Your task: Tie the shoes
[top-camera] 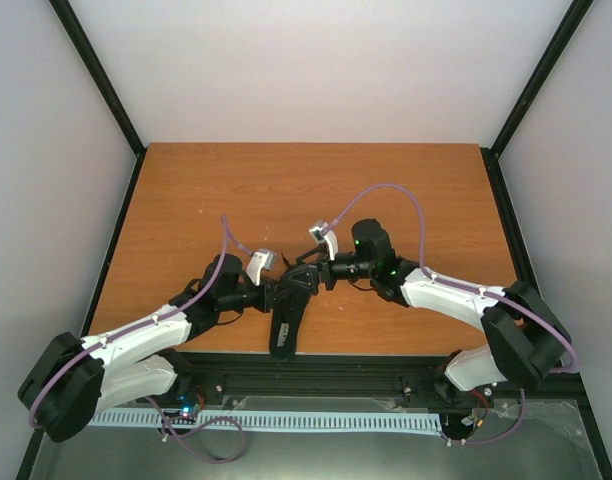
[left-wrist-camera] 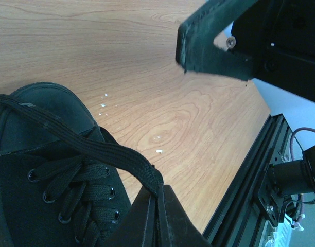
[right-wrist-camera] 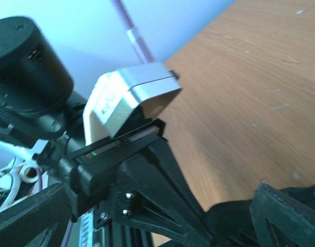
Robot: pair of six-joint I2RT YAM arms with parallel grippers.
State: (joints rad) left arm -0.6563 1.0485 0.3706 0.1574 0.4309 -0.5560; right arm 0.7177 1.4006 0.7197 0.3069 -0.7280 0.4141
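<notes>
The black sneaker [top-camera: 283,335] lies at the table's front edge with its toe toward the back. In the left wrist view the shoe [left-wrist-camera: 39,154] fills the lower left, with its laced eyelets showing. My left gripper [left-wrist-camera: 160,198] is shut on a flat black lace [left-wrist-camera: 70,136] that runs taut from the toe side to the jaws. In the top view the left gripper [top-camera: 291,290] sits over the shoe's far end. My right gripper [top-camera: 314,276] is right beside it, open, and its fingers [right-wrist-camera: 286,216] straddle the left gripper's fingers [right-wrist-camera: 168,200]. The insole is visible.
The brown wooden table [top-camera: 316,190] stretches behind the shoe, enclosed by white walls. A black metal rail [top-camera: 316,365] runs along the front edge and also shows in the left wrist view [left-wrist-camera: 250,170]. The right gripper's finger [left-wrist-camera: 209,36] hangs above the left gripper.
</notes>
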